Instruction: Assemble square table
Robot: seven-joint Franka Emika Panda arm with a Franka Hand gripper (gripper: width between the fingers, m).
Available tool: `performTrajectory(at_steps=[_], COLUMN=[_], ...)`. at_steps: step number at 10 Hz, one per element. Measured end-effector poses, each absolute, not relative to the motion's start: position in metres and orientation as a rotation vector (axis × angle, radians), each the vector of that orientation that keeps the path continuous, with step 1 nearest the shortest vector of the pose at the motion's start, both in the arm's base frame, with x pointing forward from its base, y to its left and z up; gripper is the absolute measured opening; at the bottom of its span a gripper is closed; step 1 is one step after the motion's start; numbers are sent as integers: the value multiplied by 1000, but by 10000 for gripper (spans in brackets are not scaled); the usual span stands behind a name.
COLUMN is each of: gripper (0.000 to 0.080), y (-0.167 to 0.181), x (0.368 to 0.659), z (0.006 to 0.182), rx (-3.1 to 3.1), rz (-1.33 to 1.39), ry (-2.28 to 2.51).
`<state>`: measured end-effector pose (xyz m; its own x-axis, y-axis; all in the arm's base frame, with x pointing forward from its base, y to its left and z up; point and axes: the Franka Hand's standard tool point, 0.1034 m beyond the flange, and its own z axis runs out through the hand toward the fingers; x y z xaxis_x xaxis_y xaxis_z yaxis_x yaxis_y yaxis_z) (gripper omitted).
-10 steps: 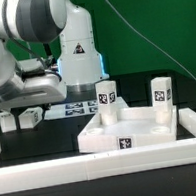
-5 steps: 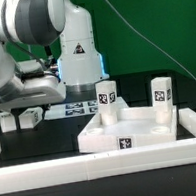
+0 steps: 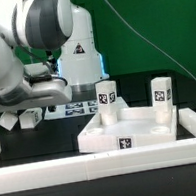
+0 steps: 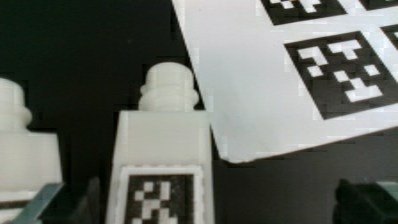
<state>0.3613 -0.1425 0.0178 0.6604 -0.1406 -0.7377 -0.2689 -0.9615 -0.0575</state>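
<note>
The square table top (image 3: 126, 130) sits near the desk's front edge, with two leg blocks (image 3: 107, 97) upright at its rear corners. Two loose blocks (image 3: 30, 116) lie toward the exterior view's left, not yet fitted. The gripper (image 4: 210, 200) straddles one, fingers (image 4: 50, 205) spread.

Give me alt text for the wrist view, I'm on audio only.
A tagged white leg block lies on the black table inside the open gripper, untouched. A second leg block lies beside it; the marker board is close on its other side.
</note>
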Motion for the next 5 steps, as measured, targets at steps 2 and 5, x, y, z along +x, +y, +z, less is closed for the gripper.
performTrajectory(at_steps=[2, 5], gripper=[649, 649], y=[-139, -138], x=[361, 361], z=[16, 13], rx=[-2714, -2715], rz=[1192, 1191], ry=[326, 314])
